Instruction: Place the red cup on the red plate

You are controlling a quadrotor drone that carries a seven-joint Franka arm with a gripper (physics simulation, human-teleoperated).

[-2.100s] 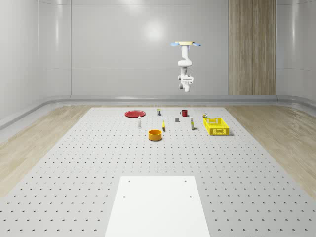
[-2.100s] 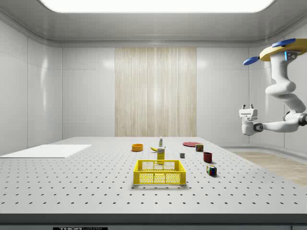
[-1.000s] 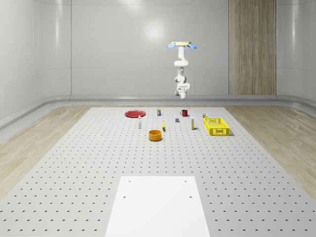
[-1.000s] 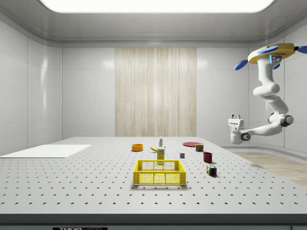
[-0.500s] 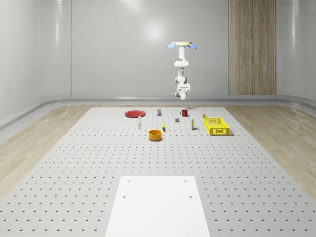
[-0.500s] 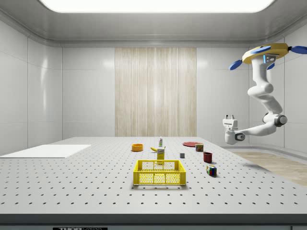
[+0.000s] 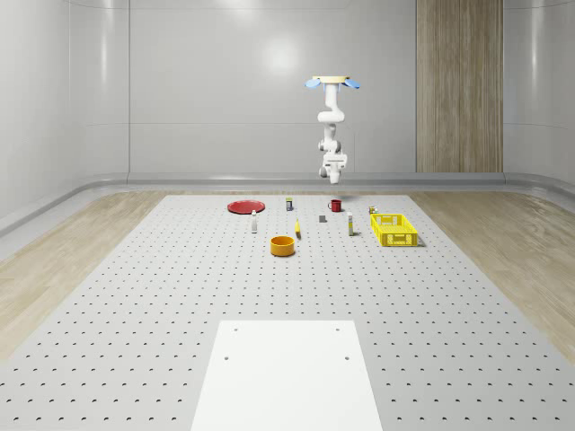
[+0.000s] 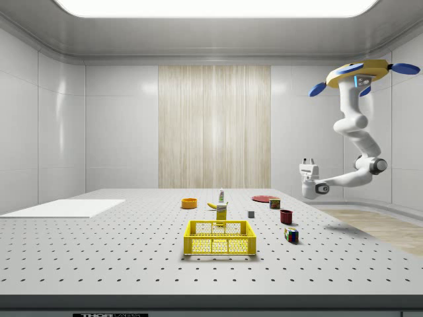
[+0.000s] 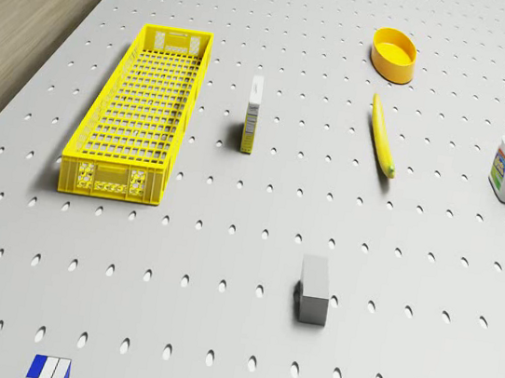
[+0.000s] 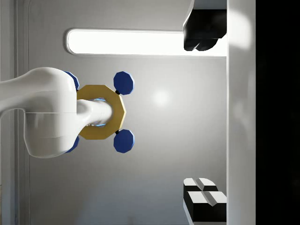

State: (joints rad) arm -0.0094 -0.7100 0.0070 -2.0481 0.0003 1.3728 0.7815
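Nearest, a white sheet (image 7: 287, 373) lies flat on the perforated worktop (image 7: 135, 296). Beyond it stands an orange bowl (image 7: 283, 245). A yellow crate (image 7: 393, 229) sits further back, toward the whole-scene view's right.

Farther back, the red cup (image 7: 335, 206) stands upright on the worktop with nothing touching it. The red plate (image 7: 243, 206) lies at about the same depth but well apart, toward the whole-scene view's left. A small can (image 7: 288, 204) stands between them.

Farthest and highest is the drone (image 8: 357, 71). It hovers near the worktop's far edge, beyond the cup. The arm reaches back toward the near side and carries the end effector (image 8: 308, 160) high above the worktop, a little beyond the cup. The end effector points upward, not down. In the wrist view its fingers (image 10: 201, 33) stand wide apart and hold nothing — the camera looks up at the ceiling light and the drone's underside.

The main risk, as I judge it, is the reorientation. The wrist must turn over before any descent, and that swing could shift the hovering drone and spoil the alignment over a small cup. A misaligned descent could tip the cup. The carry to the plate also passes the can — too low a path could knock it.
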